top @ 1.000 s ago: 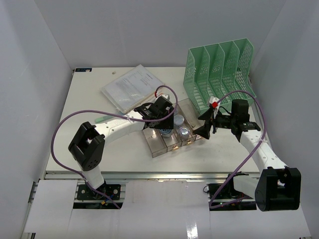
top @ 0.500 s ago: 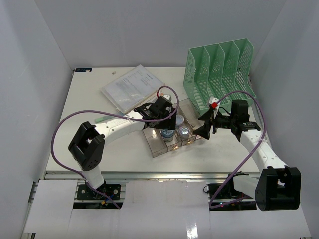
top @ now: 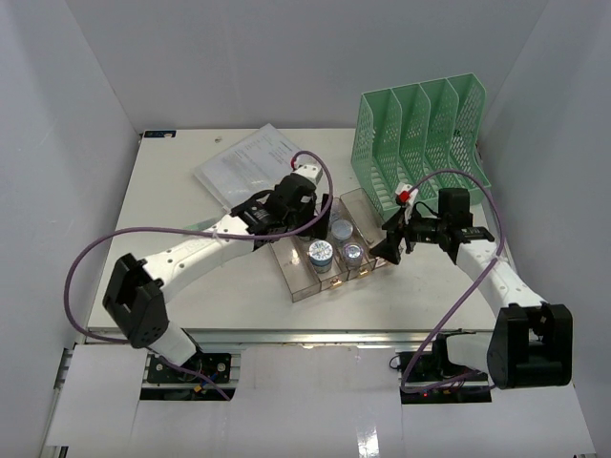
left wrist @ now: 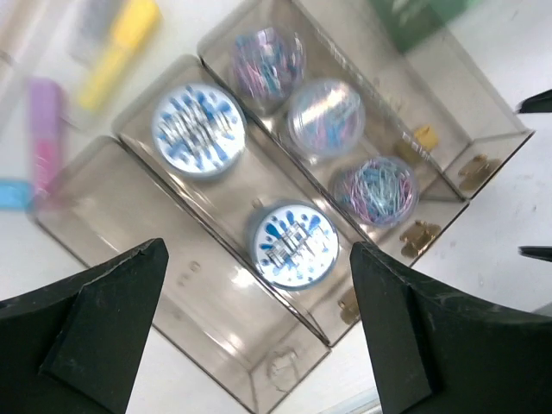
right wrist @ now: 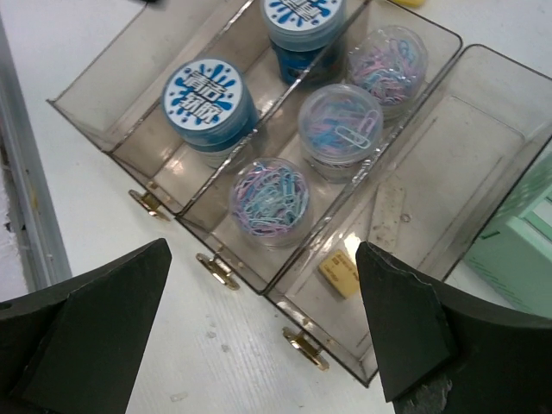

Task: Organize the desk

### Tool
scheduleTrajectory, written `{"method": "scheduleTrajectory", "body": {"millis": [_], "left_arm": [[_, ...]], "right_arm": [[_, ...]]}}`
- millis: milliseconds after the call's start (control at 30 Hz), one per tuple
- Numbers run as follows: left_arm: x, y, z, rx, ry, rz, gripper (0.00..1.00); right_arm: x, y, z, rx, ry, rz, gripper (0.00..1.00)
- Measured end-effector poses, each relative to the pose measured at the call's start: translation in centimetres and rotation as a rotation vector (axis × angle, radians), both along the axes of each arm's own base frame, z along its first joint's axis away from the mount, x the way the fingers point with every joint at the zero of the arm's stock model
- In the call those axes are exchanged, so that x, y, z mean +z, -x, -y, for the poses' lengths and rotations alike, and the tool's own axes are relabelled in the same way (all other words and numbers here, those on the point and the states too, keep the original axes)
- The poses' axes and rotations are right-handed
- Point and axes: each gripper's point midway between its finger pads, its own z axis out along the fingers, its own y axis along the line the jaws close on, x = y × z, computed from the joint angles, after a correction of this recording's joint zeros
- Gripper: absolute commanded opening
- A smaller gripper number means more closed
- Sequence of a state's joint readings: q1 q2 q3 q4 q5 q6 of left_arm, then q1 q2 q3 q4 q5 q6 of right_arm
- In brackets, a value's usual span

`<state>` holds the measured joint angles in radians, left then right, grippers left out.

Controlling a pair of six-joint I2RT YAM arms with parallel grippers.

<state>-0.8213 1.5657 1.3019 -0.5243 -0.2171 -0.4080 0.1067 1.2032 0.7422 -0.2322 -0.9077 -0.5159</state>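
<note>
Since both arms hang over the middle of the white worktop (top: 162,277), which fills the overhead view from the front rail to the back wall, the left pincer (top: 311,225) and right pincer (top: 390,247) flank the clear tray (top: 298,279). The tray's compartments run diagonally away from the bases. A slim green item (top: 196,227), perhaps a pen, lies loose well to the left, so the left arm looks the nearer for it. From the left wrist, the left pincer (left wrist: 257,259) is spread wide and empty above a blue-lidded tub (left wrist: 291,243), with blurred markers (left wrist: 116,47) beyond the tray's far end. From the right wrist, the right pincer (right wrist: 263,254) also gapes wide and holds nothing, over the tray's right side, beside a paper-clip tub (right wrist: 269,194).
</note>
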Motion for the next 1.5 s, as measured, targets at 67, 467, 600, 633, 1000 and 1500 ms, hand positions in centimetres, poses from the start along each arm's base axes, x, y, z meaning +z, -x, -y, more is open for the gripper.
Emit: {"method": "scheduleTrajectory", "body": {"millis": [67, 467, 600, 633, 1000, 1500], "left_arm": [[2.7, -0.6, -1.8, 0.018, 0.02, 0.084, 0.98], [0.9, 0.2, -16.6, 0.228, -0.087, 0.272, 0.98], [-0.2, 1.8, -18.0, 0.229, -0.107, 0.284, 0.98], [0.4, 1.9, -18.2, 0.235, -0.096, 0.305, 0.98], [4.2, 2.1, -19.4, 0.288, -0.039, 0.439, 0.98], [4.1, 2.0, -19.7, 0.296, -0.047, 0.438, 0.98]], "right_arm": [[-0.1, -1.3, -0.1, -0.014, 0.038, -0.028, 0.95], [1.9, -11.7, -10.5, -0.069, 0.25, -0.031, 0.74], [0.2, -17.1, -14.4, -0.178, 0.255, -0.051, 0.69], [-0.7, -17.6, -14.6, -0.198, 0.264, -0.074, 0.68], [-7.4, -19.0, -14.3, -0.317, 0.333, -0.211, 0.54], [-6.8, -14.2, -11.5, -0.303, 0.343, -0.202, 0.52]]}}
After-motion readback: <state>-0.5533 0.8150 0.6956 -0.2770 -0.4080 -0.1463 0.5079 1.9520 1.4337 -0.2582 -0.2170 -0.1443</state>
